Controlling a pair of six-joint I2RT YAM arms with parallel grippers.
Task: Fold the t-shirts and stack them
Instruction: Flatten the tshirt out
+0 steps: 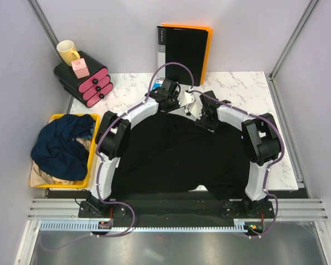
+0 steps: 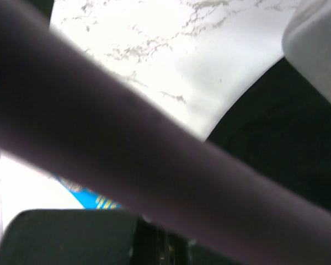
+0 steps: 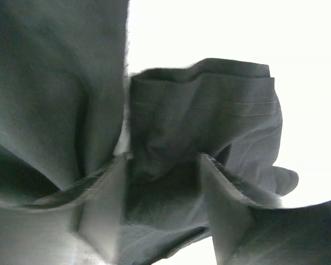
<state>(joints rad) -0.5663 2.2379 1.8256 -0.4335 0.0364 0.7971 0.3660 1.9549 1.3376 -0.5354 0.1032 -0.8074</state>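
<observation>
Jaws, right gripper (image 3: 163, 161): apart, with black cloth bunched between the fingers.
Jaws, left gripper (image 1: 183, 100): shut; cannot tell if it holds anything.
T-shirts: three.
Black t-shirt (image 1: 176, 157): spread on the table (image 1: 243, 88).
Navy t-shirt (image 1: 60, 146): lies on the tan t-shirt (image 1: 44, 178) in the yellow bin (image 1: 92, 161).
Arms: two, both bent inward, meeting at the black t-shirt's far edge.

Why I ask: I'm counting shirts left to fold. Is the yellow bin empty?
No, a crumpled dark blue shirt lies in the yellow bin, with tan cloth showing under it.
</observation>
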